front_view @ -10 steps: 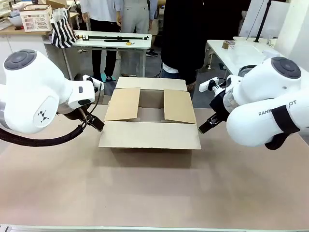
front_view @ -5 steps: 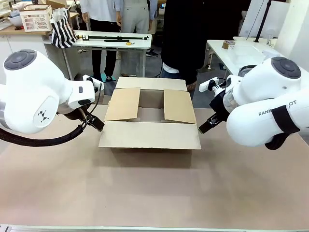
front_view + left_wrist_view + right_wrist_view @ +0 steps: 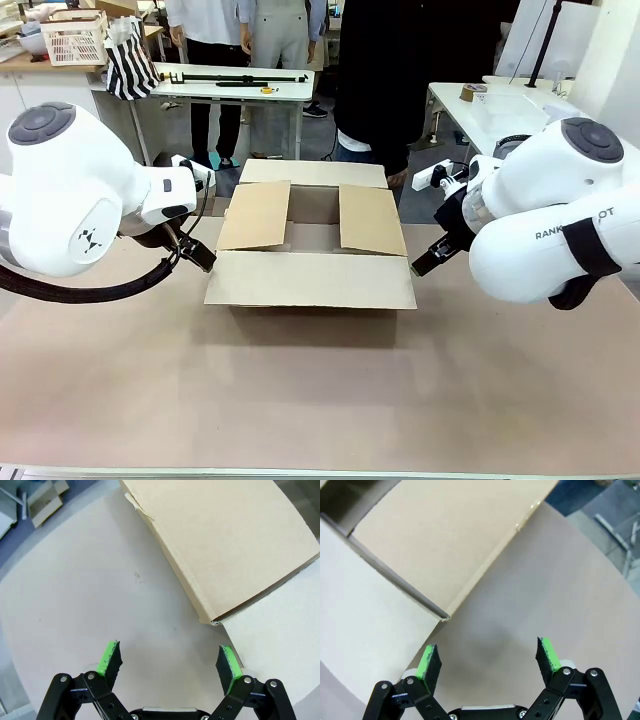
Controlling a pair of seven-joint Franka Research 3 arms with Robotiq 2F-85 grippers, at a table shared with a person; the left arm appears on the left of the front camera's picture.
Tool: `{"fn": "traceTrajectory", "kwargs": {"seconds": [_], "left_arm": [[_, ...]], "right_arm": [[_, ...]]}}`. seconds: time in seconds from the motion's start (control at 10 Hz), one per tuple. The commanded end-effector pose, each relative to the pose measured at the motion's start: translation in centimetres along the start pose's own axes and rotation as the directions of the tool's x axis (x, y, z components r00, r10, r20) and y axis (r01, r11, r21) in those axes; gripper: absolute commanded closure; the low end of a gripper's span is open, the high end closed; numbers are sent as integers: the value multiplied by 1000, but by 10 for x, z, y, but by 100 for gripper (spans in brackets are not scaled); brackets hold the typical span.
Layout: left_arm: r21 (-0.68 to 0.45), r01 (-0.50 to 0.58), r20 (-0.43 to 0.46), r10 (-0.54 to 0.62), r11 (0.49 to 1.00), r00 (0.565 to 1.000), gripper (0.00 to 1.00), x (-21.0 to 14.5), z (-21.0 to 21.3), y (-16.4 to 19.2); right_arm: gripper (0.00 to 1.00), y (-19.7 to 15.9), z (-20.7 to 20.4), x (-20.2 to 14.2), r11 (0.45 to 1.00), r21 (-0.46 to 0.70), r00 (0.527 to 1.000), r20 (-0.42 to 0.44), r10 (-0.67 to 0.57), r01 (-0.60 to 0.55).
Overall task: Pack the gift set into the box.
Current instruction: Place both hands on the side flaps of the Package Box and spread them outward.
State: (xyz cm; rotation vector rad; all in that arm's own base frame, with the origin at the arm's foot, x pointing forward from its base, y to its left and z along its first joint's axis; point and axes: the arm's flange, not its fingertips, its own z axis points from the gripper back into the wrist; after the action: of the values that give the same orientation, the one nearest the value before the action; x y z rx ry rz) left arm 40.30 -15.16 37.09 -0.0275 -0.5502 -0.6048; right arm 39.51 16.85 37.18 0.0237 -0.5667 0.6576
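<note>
The brown cardboard box [image 3: 311,250] sits mid-table with its four flaps spread; the side flaps partly cover the opening and I see nothing inside. My left gripper [image 3: 197,257] hovers just off the box's left front corner [image 3: 212,621], open, green pads [image 3: 109,657] apart over bare table. My right gripper [image 3: 423,263] hangs beside the right front corner [image 3: 442,615], also open with nothing between its pads [image 3: 547,655]. The gift set is out of view.
A person in dark clothes [image 3: 385,70] stands at the far edge behind the box. White side tables [image 3: 235,80] stand beyond, with a lattice basket [image 3: 75,40] and striped bag [image 3: 130,60] at back left. The near tabletop [image 3: 320,390] is bare.
</note>
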Motion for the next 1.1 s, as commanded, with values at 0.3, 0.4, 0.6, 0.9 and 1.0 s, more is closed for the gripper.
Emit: {"fn": "traceTrajectory", "kwargs": {"seconds": [0.3,0.4,0.6,0.9,1.0], "left_arm": [[-36,-113,69,115,993,991,0,-4,186,26],[-78,-65,144,76,995,987,0,-8,208,18],[-54,-82,66,86,995,994,0,3,184,19],[-48,-91,126,96,995,987,0,0,215,18],[-261,-96,46,112,961,993,0,-5,224,25]], "right_arm": [[0,14,179,27,990,-121,997,29,-75,78],[0,29,193,17,984,-172,995,98,-35,51],[0,0,137,20,995,-60,997,-8,-82,81],[0,8,157,18,993,-79,996,-3,-84,84],[0,3,148,11,974,185,987,-111,-114,134]]}}
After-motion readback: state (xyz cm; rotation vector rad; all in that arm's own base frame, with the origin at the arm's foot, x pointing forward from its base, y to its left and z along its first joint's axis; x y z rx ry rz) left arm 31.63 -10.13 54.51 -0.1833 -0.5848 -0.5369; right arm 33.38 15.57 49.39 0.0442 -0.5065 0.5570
